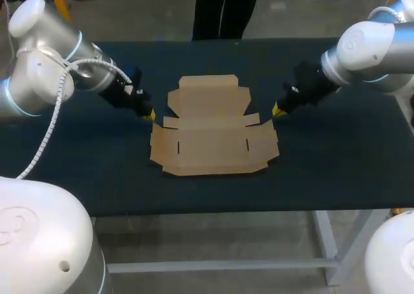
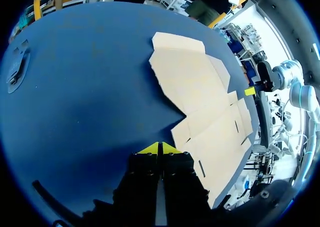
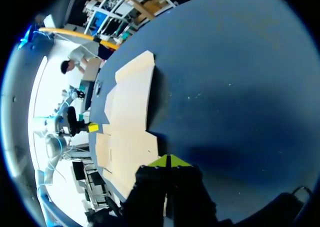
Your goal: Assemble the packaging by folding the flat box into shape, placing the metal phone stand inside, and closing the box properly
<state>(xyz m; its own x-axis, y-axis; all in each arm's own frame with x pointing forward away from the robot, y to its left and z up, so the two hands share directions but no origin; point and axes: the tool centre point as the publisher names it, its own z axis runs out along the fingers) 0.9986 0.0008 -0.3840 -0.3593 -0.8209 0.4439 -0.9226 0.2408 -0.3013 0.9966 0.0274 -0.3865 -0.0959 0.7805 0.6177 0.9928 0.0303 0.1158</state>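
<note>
Plainly, the folding has not begun. The flat brown cardboard box blank (image 1: pixel 210 135) lies unfolded in the middle of the dark blue table (image 1: pixel 77 151), its narrower tabbed panel to the far side and its wider slotted panel to the near side, with every flap flat on the surface.

The left gripper (image 1: pixel 150 114) sits low at the blank's left edge, by the notch where the two panels meet. Its yellow tips are pressed together with nothing between them, and the left wrist view puts them over bare table just short of the cardboard. The right gripper (image 1: pixel 278 109) mirrors it at the right edge, its tips likewise pressed together and empty, just beside the flap there. Whether either tip touches the card I cannot tell.

I cannot make out a metal phone stand in any view.

The step in hand looks like the first fold: raising the side walls. The next move probably calls for each closed tip to slide under or against its side flap and lever it upright, both sides together so the light blank does not skid or pivot across the table.
</note>
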